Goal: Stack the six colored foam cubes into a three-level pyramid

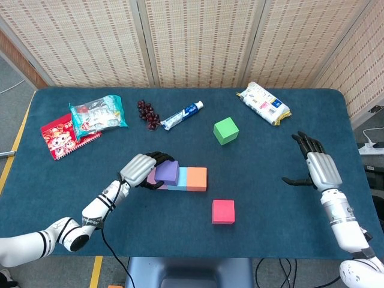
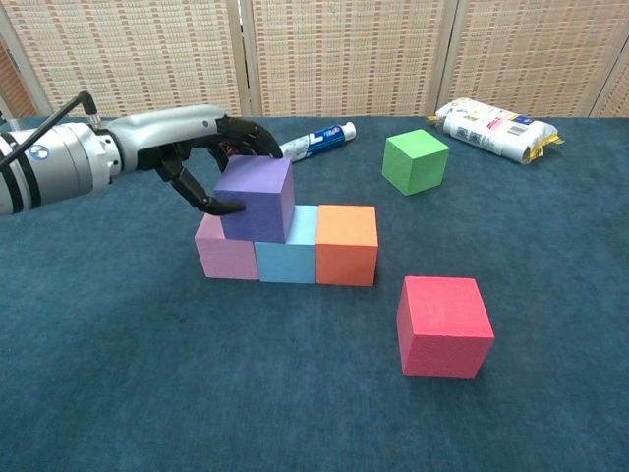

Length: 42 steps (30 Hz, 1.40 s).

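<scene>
Woven reed screens are seen behind a table covered in dark blue cloth [image 1: 264,198]. At the far left of it a red printed snack packet [image 1: 63,136] is partly overlapped by a clear and teal plastic snack bag [image 1: 96,113]; to their right a cluster of dark red berries [image 1: 148,114] lies just beside a white and blue toothpaste tube [image 1: 182,115].

Nearer the front, the left hand [image 2: 201,157] is reached in from the left edge – its dark fingers [image 2: 248,139] are curled over the top rear edge of the purple foam cube [image 2: 257,198] while the thumb is pressed to that cube's front face, so the cube is gripped. The purple foam cube is set on a row of three touching cubes: it rests across the pink foam cube [image 2: 225,253] and the light blue foam cube [image 2: 287,252], with the orange foam cube [image 2: 347,243] at the row's right end.

A red foam cube [image 2: 443,325] sits alone in front of and to the right of the row. A green foam cube [image 2: 415,161] stands well behind the row, apart from it, and a white crinkled snack packet with yellow ends [image 1: 263,103] lies towards the back right corner.

At the right edge the right hand [image 1: 316,165] is held above the cloth – fingers spread apart, nothing in it
</scene>
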Motion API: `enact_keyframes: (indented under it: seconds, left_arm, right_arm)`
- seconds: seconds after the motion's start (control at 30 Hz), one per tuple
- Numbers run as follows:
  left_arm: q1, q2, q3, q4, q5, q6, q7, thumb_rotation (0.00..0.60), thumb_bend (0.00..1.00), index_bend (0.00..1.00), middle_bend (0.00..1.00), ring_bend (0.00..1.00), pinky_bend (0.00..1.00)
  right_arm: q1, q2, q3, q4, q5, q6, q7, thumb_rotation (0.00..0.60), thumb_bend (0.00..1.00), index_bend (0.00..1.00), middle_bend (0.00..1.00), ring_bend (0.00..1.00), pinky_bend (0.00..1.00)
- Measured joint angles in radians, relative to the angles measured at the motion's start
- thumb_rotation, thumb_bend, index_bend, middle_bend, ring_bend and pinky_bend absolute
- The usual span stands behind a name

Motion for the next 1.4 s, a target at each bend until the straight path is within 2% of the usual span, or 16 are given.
enact_keyframes:
  seconds: [0.2, 0.37, 0.53, 0.8, 0.9, 1.03, 1.1, 1.27, 1.4]
  left_arm:
    - [0.001, -0.001, 0.003, -0.002, -0.002, -0.003, 0.005, 0.6, 0.32, 0.18, 0.16, 0.15, 0.31]
    - [0.003, 0.003, 0.007, -0.012, 0.0, -0.003, 0.007, 0.6, 0.32, 0.11, 0.07, 0.06, 0.28]
    - [0.007, 0.012, 0.013, -0.028, 0.007, 0.001, 0.012, 0.6, 0.32, 0.08, 0.02, 0.03, 0.27]
    - [0.03, 0.042, 0.02, -0.069, 0.014, 0.032, 0.02, 0.6, 0.32, 0.06, 0.0, 0.0, 0.23]
    - [0.055, 0.072, 0.024, -0.093, 0.016, 0.067, 0.026, 0.6, 0.32, 0.05, 0.0, 0.0, 0.22]
    - [0.096, 0.12, 0.033, -0.118, 0.01, 0.118, 0.071, 0.6, 0.32, 0.05, 0.0, 0.0, 0.18]
    - [0.127, 0.143, 0.039, -0.132, -0.001, 0.15, 0.103, 0.6, 0.31, 0.06, 0.0, 0.0, 0.18]
    - [0.215, 0.193, 0.051, -0.162, -0.024, 0.246, 0.115, 0.6, 0.31, 0.1, 0.02, 0.0, 0.18]
    - [0.282, 0.224, 0.063, -0.173, -0.024, 0.318, 0.103, 0.6, 0.31, 0.13, 0.03, 0.0, 0.17]
  right_arm:
    - [-0.001, 0.001, 0.001, 0.0, 0.0, 0.0, 0.001, 0.6, 0.15, 0.0, 0.0, 0.0, 0.0]
    - [-0.001, 0.003, 0.001, -0.002, -0.002, -0.001, 0.002, 0.6, 0.15, 0.0, 0.0, 0.0, 0.0]
    - [0.0, 0.003, 0.001, -0.003, -0.003, -0.003, 0.004, 0.6, 0.15, 0.0, 0.0, 0.0, 0.0]
    - [0.007, 0.008, 0.01, 0.005, 0.005, -0.02, 0.021, 0.6, 0.15, 0.0, 0.0, 0.0, 0.0]
    - [0.024, 0.017, 0.017, 0.018, 0.011, -0.064, 0.044, 0.6, 0.15, 0.0, 0.0, 0.0, 0.01]
    - [0.076, 0.026, 0.03, 0.062, 0.013, -0.167, 0.074, 0.6, 0.15, 0.0, 0.04, 0.0, 0.12]
    - [0.113, 0.023, 0.036, 0.094, 0.012, -0.224, 0.079, 0.6, 0.15, 0.0, 0.04, 0.0, 0.13]
    - [0.253, -0.021, 0.047, 0.231, 0.009, -0.394, 0.067, 0.6, 0.15, 0.0, 0.05, 0.0, 0.13]
    - [0.366, -0.092, 0.053, 0.358, 0.021, -0.491, 0.034, 0.6, 0.15, 0.02, 0.07, 0.0, 0.13]
